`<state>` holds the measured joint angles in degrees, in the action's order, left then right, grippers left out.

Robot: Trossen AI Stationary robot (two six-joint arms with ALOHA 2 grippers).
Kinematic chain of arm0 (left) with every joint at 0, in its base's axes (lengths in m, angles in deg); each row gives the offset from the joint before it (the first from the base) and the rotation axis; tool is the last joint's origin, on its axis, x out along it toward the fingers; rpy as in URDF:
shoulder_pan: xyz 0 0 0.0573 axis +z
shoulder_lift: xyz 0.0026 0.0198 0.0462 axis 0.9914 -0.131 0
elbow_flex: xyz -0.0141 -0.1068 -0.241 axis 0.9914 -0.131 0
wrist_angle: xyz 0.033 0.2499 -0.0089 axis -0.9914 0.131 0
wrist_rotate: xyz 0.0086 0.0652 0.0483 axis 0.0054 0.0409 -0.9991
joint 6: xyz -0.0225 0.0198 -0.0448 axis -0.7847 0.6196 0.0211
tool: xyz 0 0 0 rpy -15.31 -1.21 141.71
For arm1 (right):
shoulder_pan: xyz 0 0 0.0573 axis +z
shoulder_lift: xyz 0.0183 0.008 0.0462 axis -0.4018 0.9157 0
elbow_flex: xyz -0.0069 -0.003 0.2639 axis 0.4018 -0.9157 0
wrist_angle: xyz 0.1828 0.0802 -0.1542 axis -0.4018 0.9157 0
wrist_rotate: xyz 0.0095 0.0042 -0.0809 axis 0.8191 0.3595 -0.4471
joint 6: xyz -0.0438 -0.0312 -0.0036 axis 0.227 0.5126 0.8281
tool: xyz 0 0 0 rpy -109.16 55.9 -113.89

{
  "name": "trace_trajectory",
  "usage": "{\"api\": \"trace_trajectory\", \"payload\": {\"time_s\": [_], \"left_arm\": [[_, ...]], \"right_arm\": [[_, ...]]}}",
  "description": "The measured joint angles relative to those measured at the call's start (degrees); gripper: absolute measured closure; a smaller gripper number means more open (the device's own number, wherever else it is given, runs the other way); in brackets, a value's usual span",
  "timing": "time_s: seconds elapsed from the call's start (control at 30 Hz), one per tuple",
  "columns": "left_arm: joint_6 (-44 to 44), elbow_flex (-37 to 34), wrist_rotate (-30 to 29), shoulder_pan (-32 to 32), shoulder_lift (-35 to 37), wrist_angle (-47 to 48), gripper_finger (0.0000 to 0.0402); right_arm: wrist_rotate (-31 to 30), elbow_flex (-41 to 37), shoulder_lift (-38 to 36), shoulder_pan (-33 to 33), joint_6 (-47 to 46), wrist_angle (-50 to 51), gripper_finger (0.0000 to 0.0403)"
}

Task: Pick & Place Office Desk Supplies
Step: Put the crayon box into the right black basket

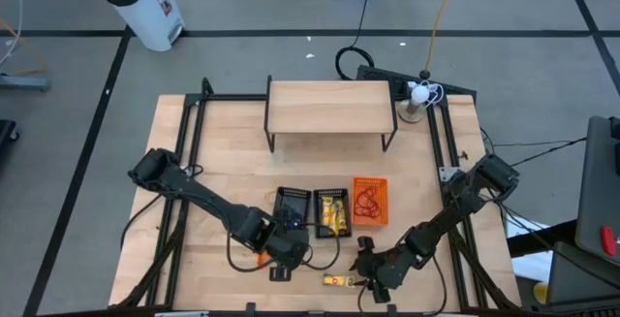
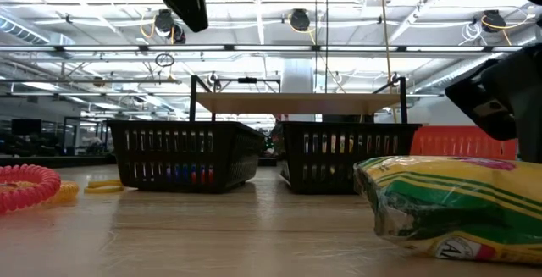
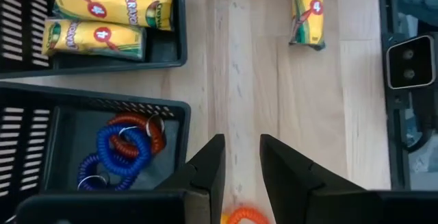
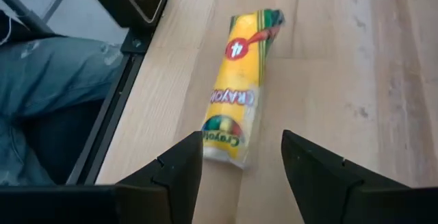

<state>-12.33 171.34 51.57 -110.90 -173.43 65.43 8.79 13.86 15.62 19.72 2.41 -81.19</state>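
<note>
One loose yellow crayon pack (image 1: 336, 280) lies flat on the table near its near edge; it also shows as the crayon pack (image 4: 239, 94) and crayon pack (image 2: 449, 209). My right gripper (image 4: 243, 162) is open just to the pack's right, its fingers standing on either side of the pack's nearer end without touching. My left gripper (image 3: 239, 176) is open above the bare wood, near the coil basket's near right corner. An orange coil band (image 3: 243, 216) lies on the table under its fingertips. The fingers do not touch the coil.
A black basket (image 3: 41, 121) holds blue and red coil bands (image 3: 123, 152). A second black basket (image 3: 174, 53) holds several crayon packs (image 3: 96, 11). An orange tray (image 1: 369, 201) holds rubber bands. Red and yellow coils (image 2: 25, 188) lie near the low camera. A wooden shelf (image 1: 331, 109) stands at the far side. A person's leg (image 4: 48, 80) is beyond the near edge.
</note>
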Motion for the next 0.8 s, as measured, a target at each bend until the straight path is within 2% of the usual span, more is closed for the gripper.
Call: {"api": "trace_trajectory", "payload": {"time_s": [0.2, 0.5, 0.8], "left_arm": [[-0.20, 0.00, -0.02, 0.20, 0.00, 0.88, 0.0307], [-0.46, 0.00, -0.02, 0.20, 0.00, 0.95, 0.0307], [-0.62, 0.00, 0.00, 0.20, 0.00, 0.97, 0.0307]], "right_arm": [[0.39, 0.00, 0.04, 0.16, -2.43, 0.04, 0.0216], [4.58, 0.00, 0.07, 0.16, -4.71, -1.49, 0.0216], [4.61, 0.00, 0.07, 0.18, -5.32, -1.86, 0.0215]]}}
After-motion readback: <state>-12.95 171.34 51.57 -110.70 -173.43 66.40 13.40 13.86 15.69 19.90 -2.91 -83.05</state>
